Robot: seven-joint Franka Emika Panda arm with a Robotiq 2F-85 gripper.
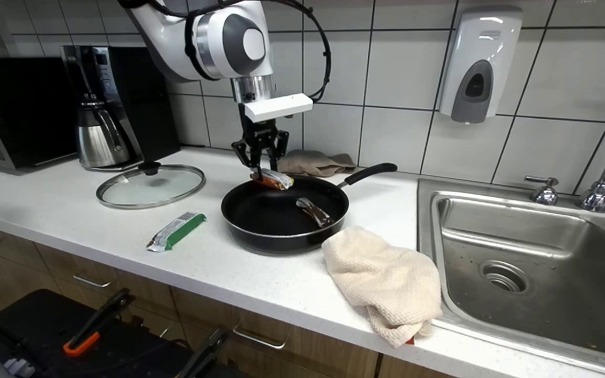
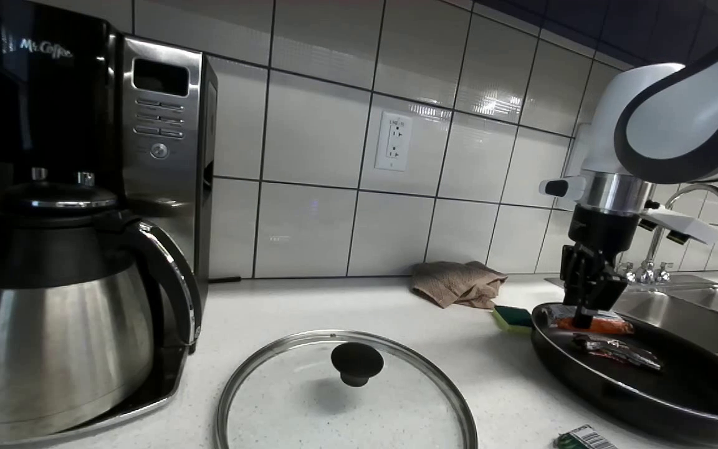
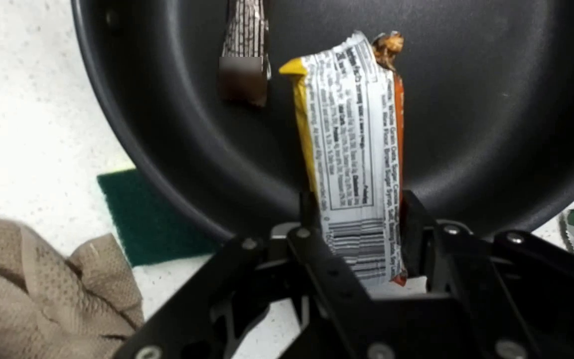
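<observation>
My gripper (image 1: 264, 169) is shut on a snack bar (image 1: 276, 181) in an orange and yellow wrapper with a white label. In the wrist view the bar (image 3: 349, 134) sits between the two fingers (image 3: 357, 214), its far end reaching out over the pan. The black frying pan (image 1: 255, 218) is below; the bar is over its inside near one edge, and I cannot tell if it touches the pan. A brown wrapped bar (image 1: 314, 212) lies in the pan, also in the wrist view (image 3: 244, 55). A green and white bar (image 1: 177, 231) lies on the counter beside the pan.
A glass lid (image 2: 357, 362) with a black knob lies on the counter near the coffee maker (image 2: 53, 337). A brown cloth (image 2: 459, 284) and a green sponge (image 2: 512, 318) are by the wall behind the pan. A beige towel (image 1: 386, 278) lies between pan and sink (image 1: 570, 294).
</observation>
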